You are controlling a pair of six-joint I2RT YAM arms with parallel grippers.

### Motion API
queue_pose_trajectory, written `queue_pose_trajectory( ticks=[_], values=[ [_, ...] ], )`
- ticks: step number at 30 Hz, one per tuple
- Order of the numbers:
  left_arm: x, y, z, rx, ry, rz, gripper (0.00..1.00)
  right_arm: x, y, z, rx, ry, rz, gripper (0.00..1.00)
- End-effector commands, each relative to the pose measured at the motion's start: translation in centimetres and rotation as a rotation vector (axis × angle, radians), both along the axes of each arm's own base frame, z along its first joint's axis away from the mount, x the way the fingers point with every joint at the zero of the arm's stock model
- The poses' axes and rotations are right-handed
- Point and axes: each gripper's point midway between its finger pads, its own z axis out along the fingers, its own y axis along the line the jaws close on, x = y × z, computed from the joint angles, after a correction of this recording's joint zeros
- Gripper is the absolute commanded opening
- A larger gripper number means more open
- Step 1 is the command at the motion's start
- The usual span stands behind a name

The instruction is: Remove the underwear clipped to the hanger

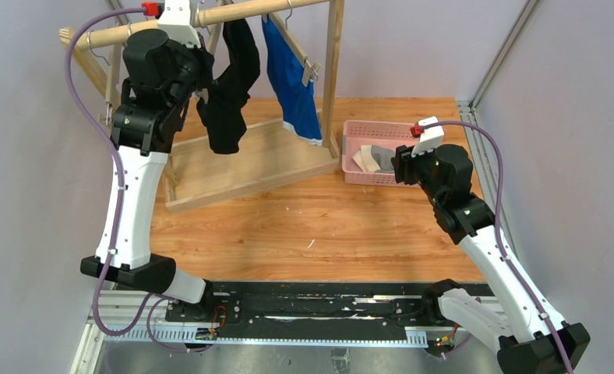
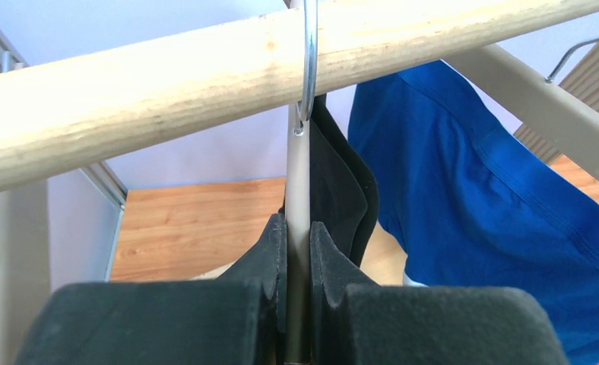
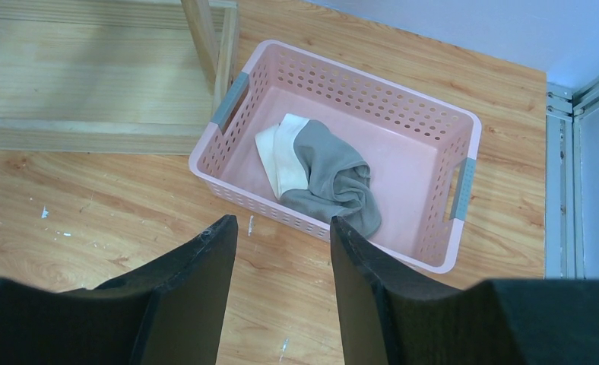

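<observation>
The black briefs hang from a beige hanger hooked on the wooden rod. My left gripper is shut on that hanger's bar just below its metal hook, with the black cloth right behind the fingers. The blue briefs hang beside it on a second hanger; they also show in the left wrist view. The grey briefs with a whitish waistband lie in the pink basket. My right gripper is open and empty above the table, just in front of the basket.
The wooden rack has a flat base and an upright post next to the basket. Grey walls close in at left and right. A metal rail runs along the table's right edge.
</observation>
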Motion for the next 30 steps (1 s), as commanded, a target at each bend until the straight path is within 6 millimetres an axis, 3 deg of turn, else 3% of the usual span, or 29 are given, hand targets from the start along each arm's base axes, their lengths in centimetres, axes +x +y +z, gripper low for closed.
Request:
queue_pose_trajectory(
  ticks=[1,10,18,23,30],
  values=[
    [-2.0,0.5,5.1,-0.024,-0.174,0.004,0.00,0.1,0.5,0.4,-0.009,-0.026,0.018,0.50],
    [-3.9,0.2,3.9,-0.023,-0.144,-0.036,0.00,0.3,0.5,0.2,-0.009,-0.019,0.018,0.50],
    [-8.2,-0.6,0.8,-0.023,-0.092,-0.137,0.00,0.5,0.7,-0.4,-0.002,-0.003,0.019,0.50],
    [-11.6,-2.1,-3.3,-0.055,-0.009,-0.260,0.00,0.9,1.2,-0.9,0.017,0.012,0.022,0.50],
    [-15.4,-4.1,-12.8,-0.058,0.233,-0.415,0.00,1.4,3.0,-1.6,0.062,0.059,0.088,0.50]
  ],
)
